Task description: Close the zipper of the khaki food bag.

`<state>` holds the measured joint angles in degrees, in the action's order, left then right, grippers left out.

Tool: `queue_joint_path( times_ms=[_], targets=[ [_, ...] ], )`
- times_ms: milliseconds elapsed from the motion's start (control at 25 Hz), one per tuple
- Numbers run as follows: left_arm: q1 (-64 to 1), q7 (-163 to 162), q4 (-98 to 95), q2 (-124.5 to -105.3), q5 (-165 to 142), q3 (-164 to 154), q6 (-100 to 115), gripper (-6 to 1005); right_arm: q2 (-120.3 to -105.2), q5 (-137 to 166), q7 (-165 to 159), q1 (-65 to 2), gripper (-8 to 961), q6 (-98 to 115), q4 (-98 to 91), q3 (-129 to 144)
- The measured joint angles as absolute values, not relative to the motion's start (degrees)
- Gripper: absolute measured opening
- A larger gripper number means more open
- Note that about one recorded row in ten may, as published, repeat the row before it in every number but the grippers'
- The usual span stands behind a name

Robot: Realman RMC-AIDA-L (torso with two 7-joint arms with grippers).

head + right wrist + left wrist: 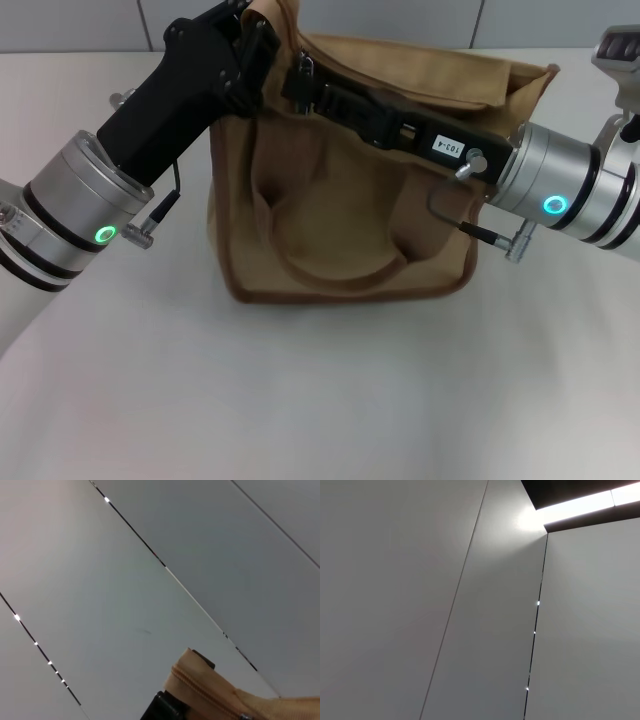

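The khaki food bag (340,210) stands upright in the middle of the white table. My left gripper (262,35) reaches in from the left and is shut on the bag's top left end, holding the fabric up. My right gripper (300,80) lies along the bag's top from the right, with its tip close to the left gripper, part open at the silver pull tab (303,66). In the right wrist view the tan zipper (200,690) runs closed from the bag's end to the slider (245,716). The left wrist view shows wall panels and a bright light strip.
The white table (330,400) spreads in front of the bag and on both sides. The bag's front handle (330,265) hangs down its front face. Grey wall panels (400,20) stand behind the table.
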<state>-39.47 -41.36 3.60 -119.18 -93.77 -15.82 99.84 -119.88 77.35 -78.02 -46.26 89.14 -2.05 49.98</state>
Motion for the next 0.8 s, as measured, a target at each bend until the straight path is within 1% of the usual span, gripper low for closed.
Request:
queue_joint_path(
  times_ms=[200, 440, 640, 800],
  targets=[
    [-39.4, -41.3, 3.6, -119.18, -93.8, -15.8, 100.0, 118, -119.88, 77.4, -77.7, -46.2, 291, 88.7, -2.1, 50.0],
    [-38.9, -41.3, 3.5, -119.18, -93.8, -15.7, 100.1, 124, -119.89, 77.4, -77.5, -45.4, 91, 88.8, -2.5, 50.0],
    [-37.8, -41.3, 3.1, -119.15, -93.6, -15.3, 100.3, 130, -119.79, 77.4, -78.8, -43.7, 5, 88.8, -3.9, 50.0],
    [-36.9, -41.3, 2.6, -119.06, -93.5, -14.8, 100.4, 134, -119.69, 77.5, -80.1, -41.8, 6, 88.8, -5.7, 50.0]
  ],
)
